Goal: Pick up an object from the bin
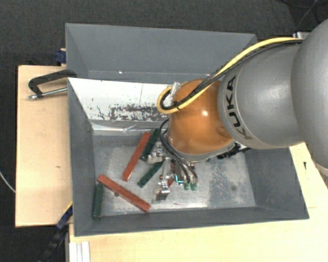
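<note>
My gripper (177,186) hangs low over the middle of the bin floor, under the arm's orange cover. Its fingers stand apart, open, with part of a red-brown stick showing between them. Just to its left a short dark green stick (149,174) lies slantwise, its near end close to the left fingertip (164,190). Beyond that stick, a red-brown stick (137,156) lies diagonally, and another dark green stick (152,146) sits partly hidden beneath the cover.
A longer red-brown stick (124,192) lies near the front left of the floor, and a dark green stick (98,199) rests against the left wall. The bin's walls slope steeply on all sides. The arm covers the right rear of the bin.
</note>
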Controlling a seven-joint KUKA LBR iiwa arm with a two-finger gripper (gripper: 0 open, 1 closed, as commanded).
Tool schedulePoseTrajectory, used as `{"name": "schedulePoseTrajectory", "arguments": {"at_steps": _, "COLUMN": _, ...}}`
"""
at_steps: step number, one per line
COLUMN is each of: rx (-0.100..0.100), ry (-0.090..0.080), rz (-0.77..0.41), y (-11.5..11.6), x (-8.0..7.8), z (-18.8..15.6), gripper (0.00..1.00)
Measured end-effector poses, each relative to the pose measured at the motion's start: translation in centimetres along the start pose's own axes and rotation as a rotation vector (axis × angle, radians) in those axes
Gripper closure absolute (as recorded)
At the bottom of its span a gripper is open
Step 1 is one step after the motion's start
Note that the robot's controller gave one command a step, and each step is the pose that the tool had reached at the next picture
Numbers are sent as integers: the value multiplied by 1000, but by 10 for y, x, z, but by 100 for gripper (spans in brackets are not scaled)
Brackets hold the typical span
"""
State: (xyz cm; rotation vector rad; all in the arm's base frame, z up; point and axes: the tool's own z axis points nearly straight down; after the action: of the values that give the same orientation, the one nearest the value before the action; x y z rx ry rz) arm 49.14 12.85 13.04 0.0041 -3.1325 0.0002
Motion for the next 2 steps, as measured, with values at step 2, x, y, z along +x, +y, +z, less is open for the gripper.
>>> {"name": "schedulePoseTrajectory", "arguments": {"at_steps": 2, "rx": -3, "ry": -18, "rz": -38, "y": -34, "x": -48, "z": 38, "gripper": 0}}
